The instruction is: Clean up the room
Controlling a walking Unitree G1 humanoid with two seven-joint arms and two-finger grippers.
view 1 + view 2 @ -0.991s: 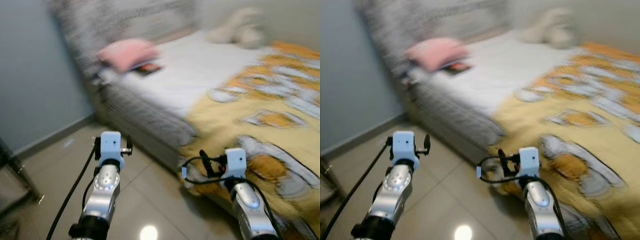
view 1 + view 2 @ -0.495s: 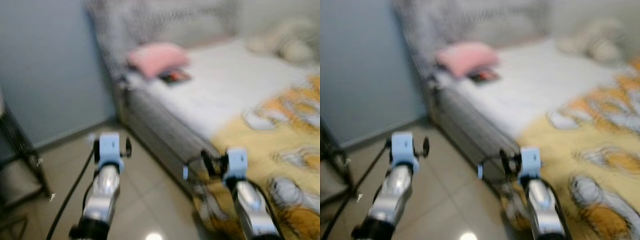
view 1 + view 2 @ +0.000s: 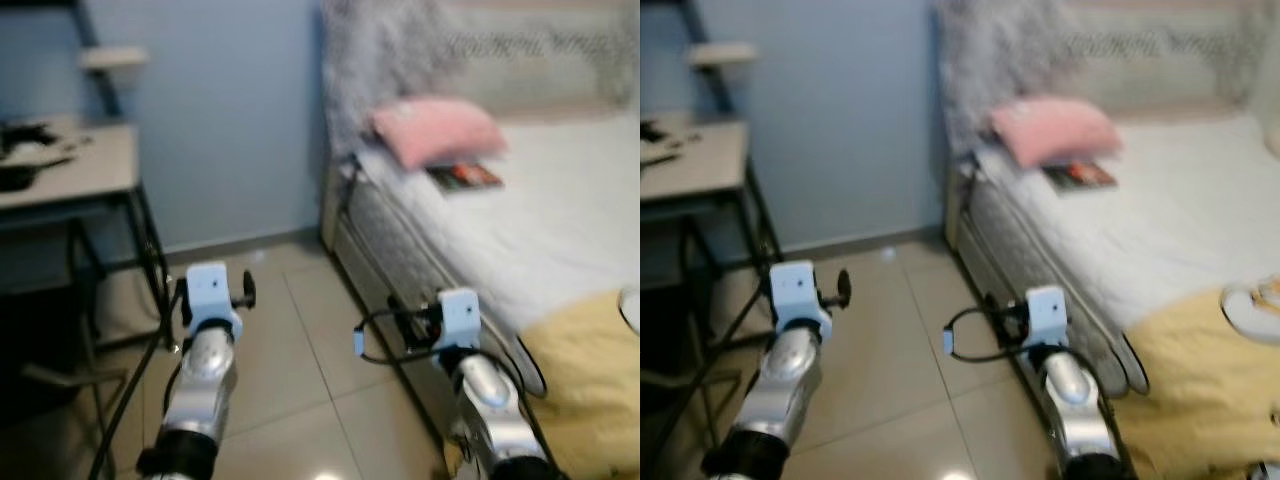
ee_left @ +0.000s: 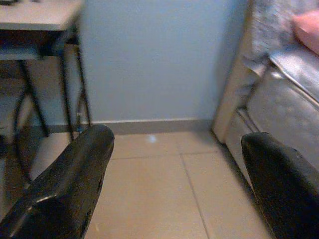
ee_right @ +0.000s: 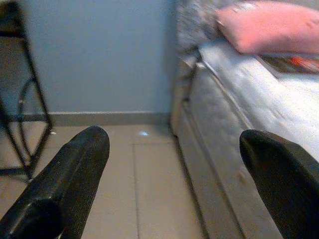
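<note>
The left gripper (image 4: 174, 169) hangs over the tiled floor (image 3: 290, 360), fingers spread wide, nothing between them. Off to its left stands a worktop (image 3: 70, 170) on dark legs. The right gripper (image 5: 174, 174), equally wide apart and empty, sits just beside the bed (image 3: 520, 230). A pink pillow (image 3: 435, 130) lies at the head, a book (image 3: 463, 177) touching it, a yellow blanket (image 3: 585, 380) lower down.

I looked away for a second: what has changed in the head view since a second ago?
The camera has swung to the robot's left: the bed now sits at the right edge, and a desk and more of the blue wall have come into view. The pink pillow and the book beside it lie as before. Both grippers, left and right, stay open and empty.
</note>
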